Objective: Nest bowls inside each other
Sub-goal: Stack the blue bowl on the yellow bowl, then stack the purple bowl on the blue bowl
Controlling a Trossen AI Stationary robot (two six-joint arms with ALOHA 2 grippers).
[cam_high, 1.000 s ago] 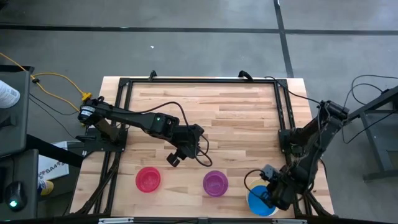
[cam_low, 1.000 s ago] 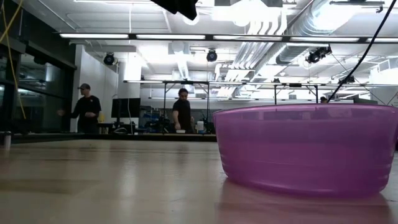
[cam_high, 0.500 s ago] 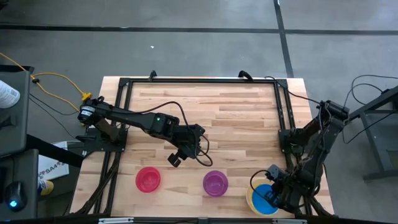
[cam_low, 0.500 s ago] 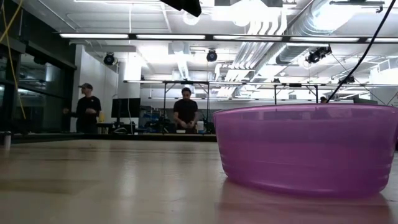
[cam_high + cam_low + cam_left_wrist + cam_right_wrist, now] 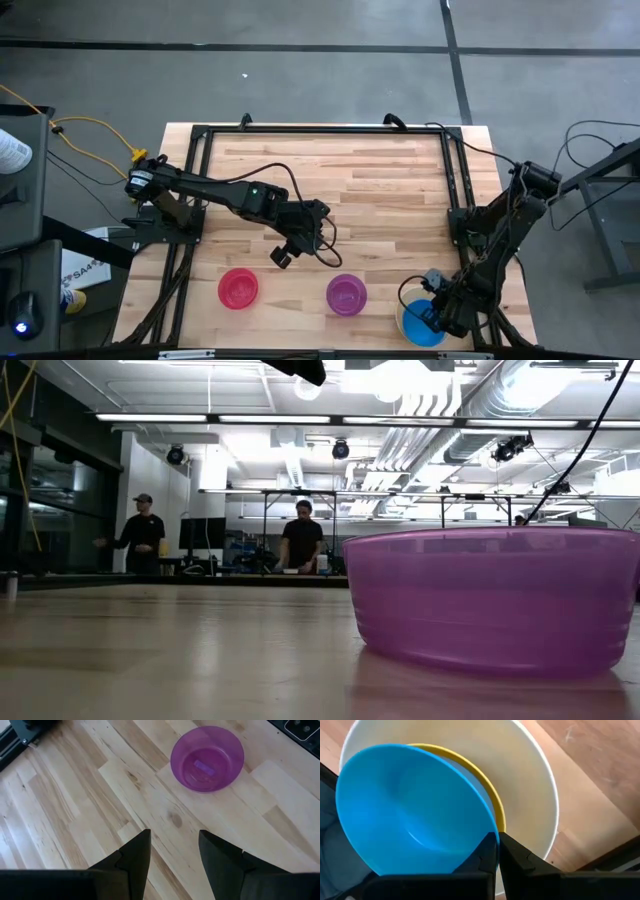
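1. The round blue plastic bowl point(image 5: 415, 810), pinched at its rim by the right gripper point(image 5: 497, 851), is now sitting tilted over the yellow bowl point(image 5: 492, 805) inside the larger white bowl point(image 5: 540, 795), having shifted slightly.
2. The left gripper point(image 5: 172, 851) is still hovering open near the purple bowl point(image 5: 207, 757).

My worktop and the hall around it.

I stand at a pale plank worktop point(image 5: 350, 180) edged with a black metal frame point(image 5: 320, 128), set on a grey concrete floor point(image 5: 300, 70) crossed by dark seams; a yellow cable point(image 5: 90, 125) trails in at the upper left of the high view and a dark side table point(image 5: 22, 180) sits at the left edge. Level across the planks, I see a bright white hall: long ceiling strip lights point(image 5: 230, 417) across the top, round ducting point(image 5: 480, 410) at upper right, dark glazing point(image 5: 30, 510) at left, and two people point(image 5: 142, 538) point(image 5: 301, 543) in dark tops by distant benches at centre left.
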